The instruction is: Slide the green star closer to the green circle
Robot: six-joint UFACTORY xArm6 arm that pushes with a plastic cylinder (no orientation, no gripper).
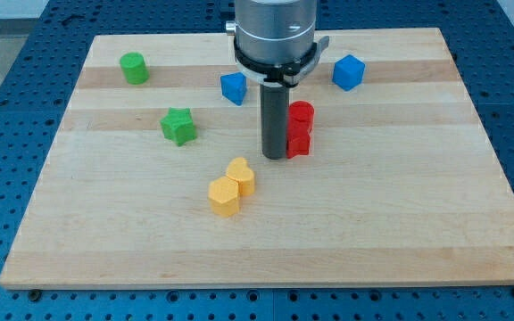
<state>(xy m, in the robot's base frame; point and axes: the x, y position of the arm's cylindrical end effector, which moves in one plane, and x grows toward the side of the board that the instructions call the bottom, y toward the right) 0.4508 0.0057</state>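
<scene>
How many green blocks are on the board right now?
2. The green circle sits near the view's top left; the green star lies below and right of it, left of my tip.

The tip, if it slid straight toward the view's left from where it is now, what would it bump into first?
Probably the green star. My tip sits just left of the red blocks, and the board between tip and star looks bare. The star lies slightly higher in view, so it could be a glancing hit.

Pale wooden board [400, 223], green circle [134, 68] upper left, green star [178, 126] below it, two blue blocks [233, 87] [348, 72] along the top, red blocks [300, 129] centre, two yellow blocks [241, 176] [224, 195] lower centre.
</scene>
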